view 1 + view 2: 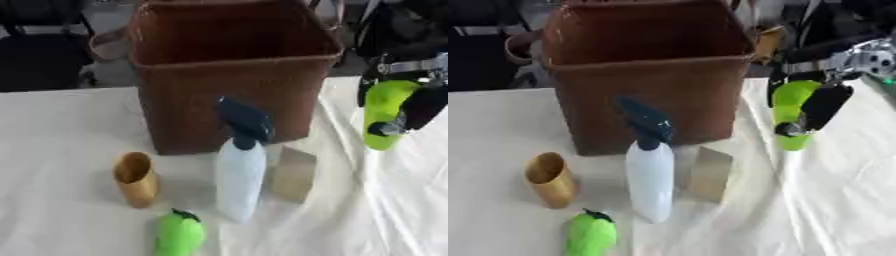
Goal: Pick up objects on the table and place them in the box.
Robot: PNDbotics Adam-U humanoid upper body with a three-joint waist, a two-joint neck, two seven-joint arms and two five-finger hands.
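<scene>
My right hand [820, 107] has its fingers curled round 1 green object [791, 117], held above the desk [61, 130] right of the brown box [232, 75], while the spray bottle [240, 170], tan cup [136, 179] and second green object [180, 233] remain unpicked

— Brown woven box [229, 75]: upright, open-topped, at the table's far side.
— White spray bottle [240, 177], dark trigger head: standing just before it.
— Tan cup [135, 179]: left of that, upright.
— Green object [180, 234]: lying nearest.
— Second green object [792, 116]: held aloft, right of box.
</scene>
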